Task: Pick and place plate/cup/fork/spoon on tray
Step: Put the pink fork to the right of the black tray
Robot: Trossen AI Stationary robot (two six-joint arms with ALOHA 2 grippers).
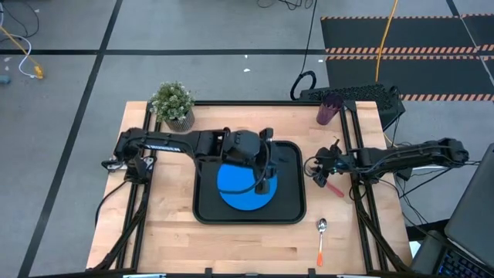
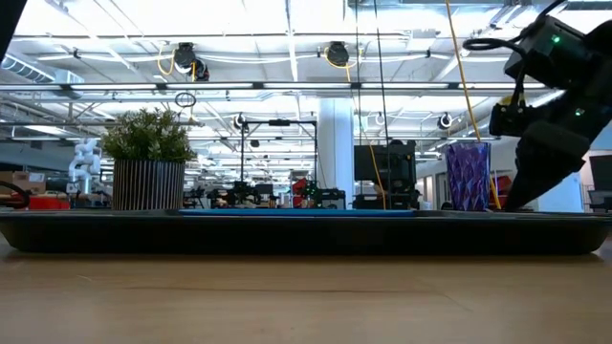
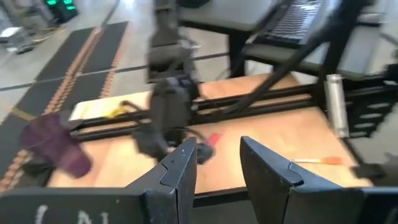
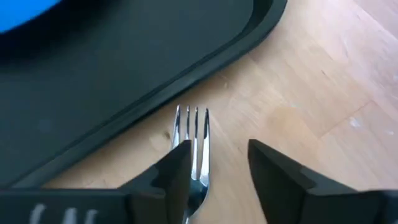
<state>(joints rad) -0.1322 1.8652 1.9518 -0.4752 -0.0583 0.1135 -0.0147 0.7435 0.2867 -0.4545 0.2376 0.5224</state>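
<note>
right gripper (image 4: 214,171) fingers spread over the fork (image 4: 194,149) lying on the table (image 4: 298,93) just beside the tray (image 4: 124,74), left gripper (image 3: 217,168) fingers parted, empty, over the tray, blue plate (image 1: 245,187) on tray, spoon (image 1: 321,239) near front edge, cup (image 1: 329,109) at the far right corner

Your two arms: the left arm (image 1: 166,142) and right arm (image 1: 409,154) are both dark, near-black, built of slim tubular links with bulkier rounded joints. You can see pale lettering along the left arm's upper link and loose black cables looped at both wrists. Your right arm's wrist housing carries small green lights. Each gripper ends in two flat, wedge-shaped dark fingers (image 4: 171,171); faint white markings show on the finger carriage.
</note>
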